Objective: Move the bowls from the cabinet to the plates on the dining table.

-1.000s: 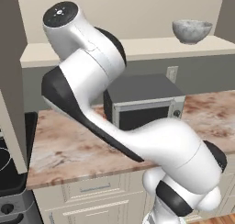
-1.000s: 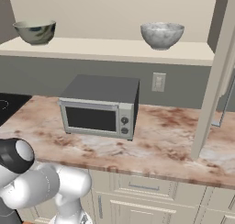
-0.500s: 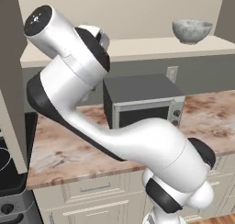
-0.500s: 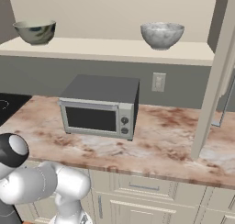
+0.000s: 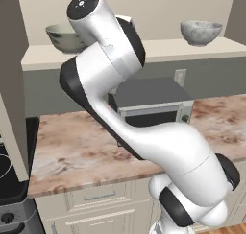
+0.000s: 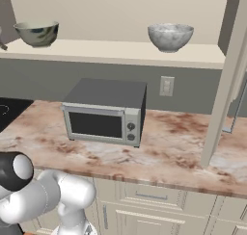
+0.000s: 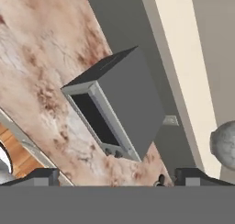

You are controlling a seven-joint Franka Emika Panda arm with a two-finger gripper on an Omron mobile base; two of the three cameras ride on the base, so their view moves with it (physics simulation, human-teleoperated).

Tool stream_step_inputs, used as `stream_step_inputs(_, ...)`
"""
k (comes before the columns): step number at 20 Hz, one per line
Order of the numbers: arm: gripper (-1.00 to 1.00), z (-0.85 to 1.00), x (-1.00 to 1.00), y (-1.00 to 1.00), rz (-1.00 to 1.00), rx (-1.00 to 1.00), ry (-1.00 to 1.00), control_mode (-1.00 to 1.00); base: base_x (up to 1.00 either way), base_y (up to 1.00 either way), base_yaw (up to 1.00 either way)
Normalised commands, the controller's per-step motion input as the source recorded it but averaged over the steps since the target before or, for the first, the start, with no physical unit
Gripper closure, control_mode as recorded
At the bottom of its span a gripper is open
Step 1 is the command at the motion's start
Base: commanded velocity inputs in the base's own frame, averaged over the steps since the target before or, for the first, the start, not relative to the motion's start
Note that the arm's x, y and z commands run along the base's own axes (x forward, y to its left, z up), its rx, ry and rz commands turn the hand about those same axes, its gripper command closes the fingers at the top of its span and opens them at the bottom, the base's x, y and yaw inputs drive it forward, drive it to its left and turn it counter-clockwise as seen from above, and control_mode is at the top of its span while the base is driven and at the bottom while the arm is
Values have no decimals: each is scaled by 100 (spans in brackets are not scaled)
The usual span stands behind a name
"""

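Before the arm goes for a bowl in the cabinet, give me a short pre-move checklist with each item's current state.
1. Hand open and empty: ok; fingertips stand wide apart, nothing between them.
2. Cabinet open, shelf reachable: ok.
3. Stone-look bowl upright on shelf: ok.
4. Second bowl upright at the shelf's other end: ok.
5. Microwave clear of bowls: ok; it sits on the counter below the shelf.
6. Hand aligned with a bowl: not ok; it faces the microwave, bowl at view's edge.

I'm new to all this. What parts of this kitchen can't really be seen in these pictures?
- Left bowl: left base view, half behind the arm.
- Microwave: left base view, left part behind the arm.
- Right bowl: hand view, cut by the right edge.
- Claw: hand view, just the open fingertips.
- Stovetop: right base view, cut by the left edge.
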Motion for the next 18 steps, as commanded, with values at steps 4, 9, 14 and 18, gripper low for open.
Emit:
stream_step_inputs(4,-100,-6,35,-4,5,-6,-4,-100,0,0,0)
stream_step_inputs(9,-100,-2,40,13,0,-19,0,-100,0,0,0)
stream_step_inputs(14,-100,0,40,20,0,-19,0,-100,0,0,0)
stream_step_inputs(18,-100,0,35,9,0,-8,0,-100,0,0,0)
